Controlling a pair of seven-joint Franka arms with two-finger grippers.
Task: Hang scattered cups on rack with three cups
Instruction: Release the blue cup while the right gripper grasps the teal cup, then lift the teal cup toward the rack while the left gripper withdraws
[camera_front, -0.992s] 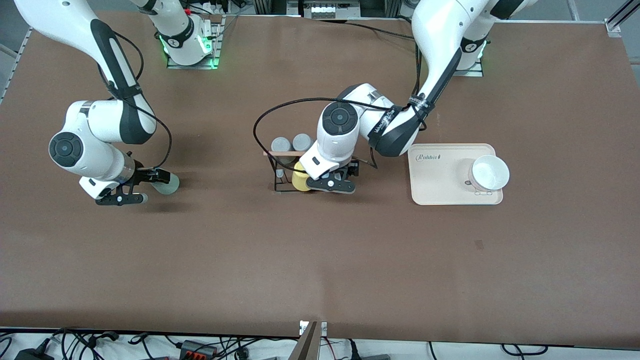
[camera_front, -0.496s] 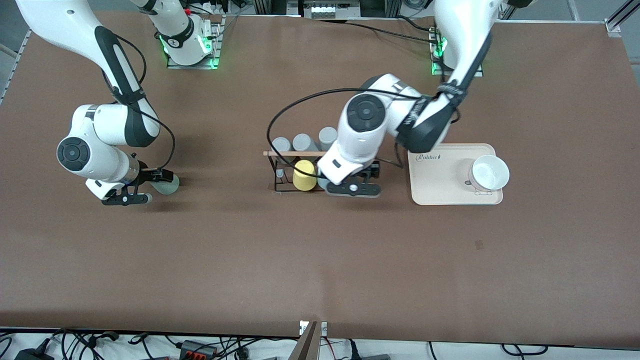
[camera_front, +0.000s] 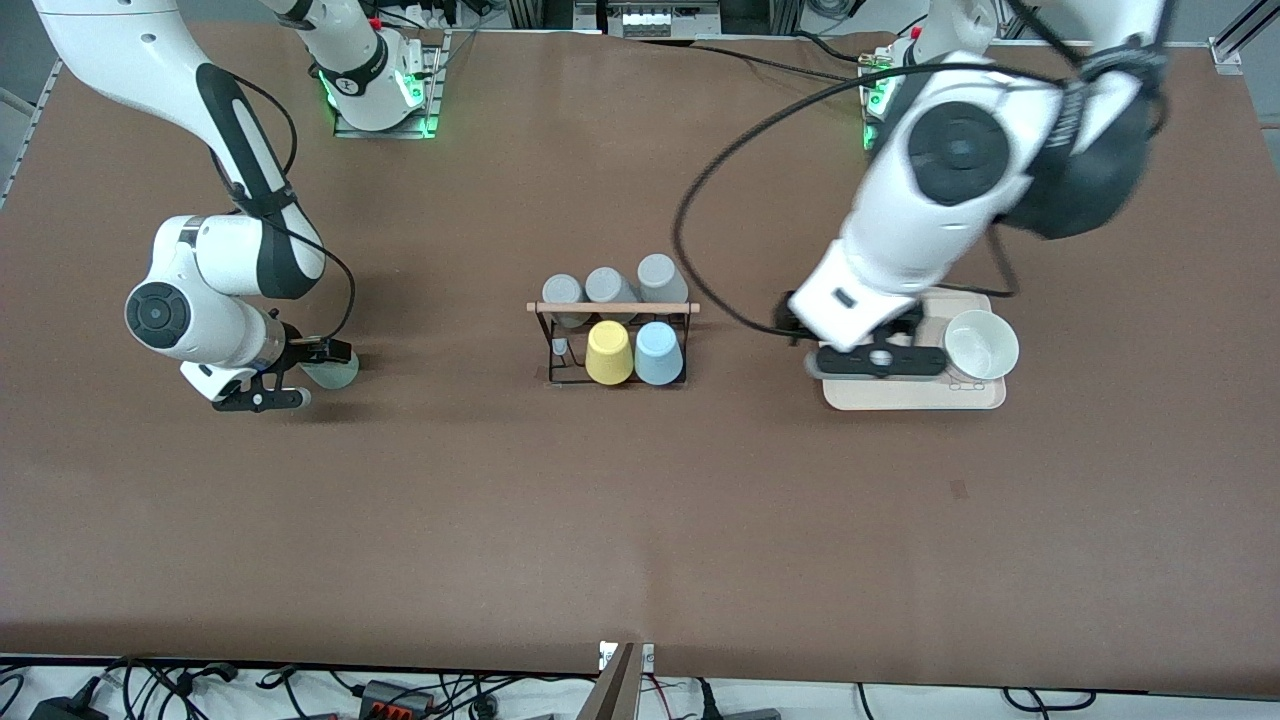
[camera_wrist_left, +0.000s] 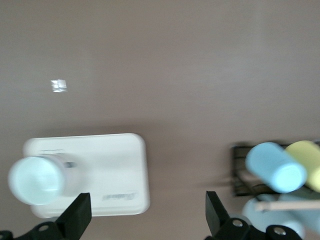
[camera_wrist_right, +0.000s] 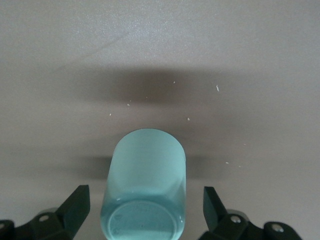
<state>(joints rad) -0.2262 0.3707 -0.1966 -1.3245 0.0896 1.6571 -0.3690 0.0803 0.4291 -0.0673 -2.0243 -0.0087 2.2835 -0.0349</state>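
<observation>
The black wire rack (camera_front: 612, 340) with a wooden rod stands mid-table. It holds three grey cups (camera_front: 610, 285), a yellow cup (camera_front: 608, 353) and the light blue cup (camera_front: 659, 353). The blue cup also shows in the left wrist view (camera_wrist_left: 275, 167). The mint-green cup (camera_front: 338, 371) stands upside down toward the right arm's end of the table. My right gripper (camera_front: 315, 375) is open and straddles it; in the right wrist view the cup (camera_wrist_right: 147, 170) stands between the fingers without touching them. My left gripper (camera_front: 880, 362) is open and empty, raised over the beige tray (camera_front: 935, 398).
A white bowl (camera_front: 980, 345) sits on the beige tray, which also shows in the left wrist view (camera_wrist_left: 115, 165). The left arm's black cable loops above the table between the rack and the tray.
My left gripper has let go of the blue cup on the rack, risen and swung over the tray. My right gripper has edged closer around the mint-green cup.
</observation>
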